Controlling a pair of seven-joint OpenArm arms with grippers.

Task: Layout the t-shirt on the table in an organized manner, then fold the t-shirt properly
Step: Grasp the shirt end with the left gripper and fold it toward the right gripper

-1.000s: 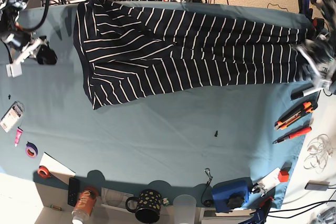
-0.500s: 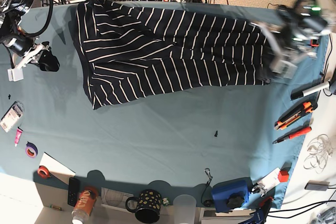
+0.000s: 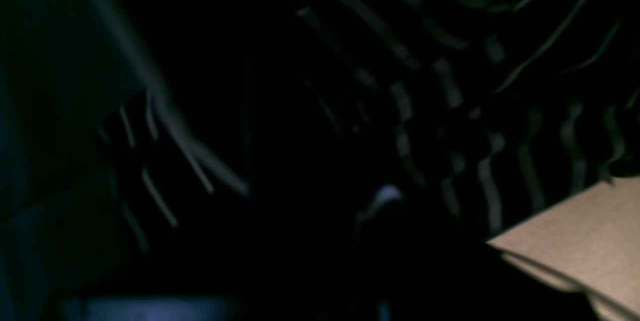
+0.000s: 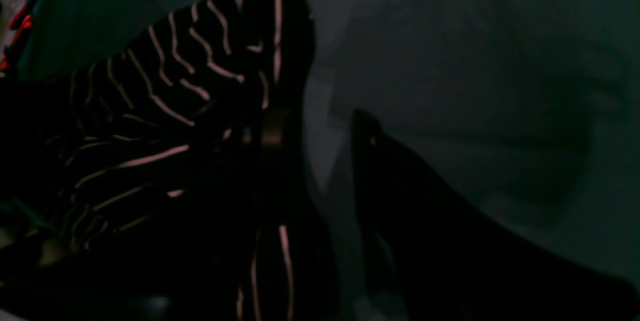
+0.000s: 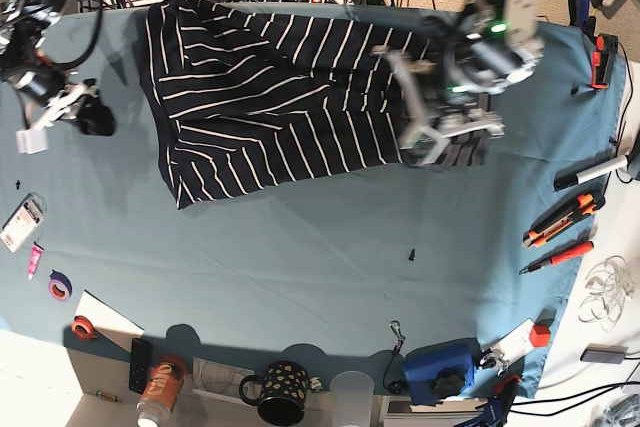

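Observation:
The dark striped t-shirt (image 5: 260,97) lies stretched along the far side of the teal table (image 5: 300,247). Its right end is lifted and doubled back over the body. My left gripper (image 5: 435,137) hangs above that end, shut on the bunched fabric. In the left wrist view, striped t-shirt folds (image 3: 450,86) fill the dark picture and the fingers cannot be made out. My right gripper (image 5: 70,112) hovers at the table's left edge, apart from the shirt, open. The right wrist view shows bare cloth between its dark fingers (image 4: 380,186), with the t-shirt (image 4: 150,86) off to the left.
A marker (image 5: 585,175), an orange cutter (image 5: 562,217) and a screwdriver (image 5: 555,257) lie at the right edge. A black pin (image 5: 411,254) sits mid-table. A mug (image 5: 280,392), a blue device (image 5: 440,367) and tape rolls (image 5: 60,287) line the near and left edges.
My left gripper has travelled left from the table's right edge, carrying the shirt's right end over the body. The right arm has hardly moved.

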